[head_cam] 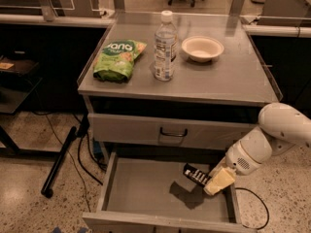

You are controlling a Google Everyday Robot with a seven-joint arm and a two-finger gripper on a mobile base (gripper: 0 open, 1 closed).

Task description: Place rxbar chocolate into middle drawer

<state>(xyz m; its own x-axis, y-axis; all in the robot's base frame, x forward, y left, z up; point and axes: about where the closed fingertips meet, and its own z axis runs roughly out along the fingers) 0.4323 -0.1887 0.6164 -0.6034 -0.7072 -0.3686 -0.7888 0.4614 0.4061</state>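
The middle drawer (146,198) stands pulled open below the table, its grey floor bare. My gripper (210,179) hangs over the drawer's right side, shut on the rxbar chocolate (196,174), a small black bar with white lettering that sticks out to the left of the fingers. The bar is held a little above the drawer floor and casts a dark shadow beneath it. My white arm reaches in from the right edge of the view.
On the tabletop (233,81) lie a green snack bag (116,59), a clear water bottle (165,45) and a white bowl (202,47). A shut drawer front with a dark loop handle (173,131) sits above the open drawer. Cables and a black pole lie on the floor at left.
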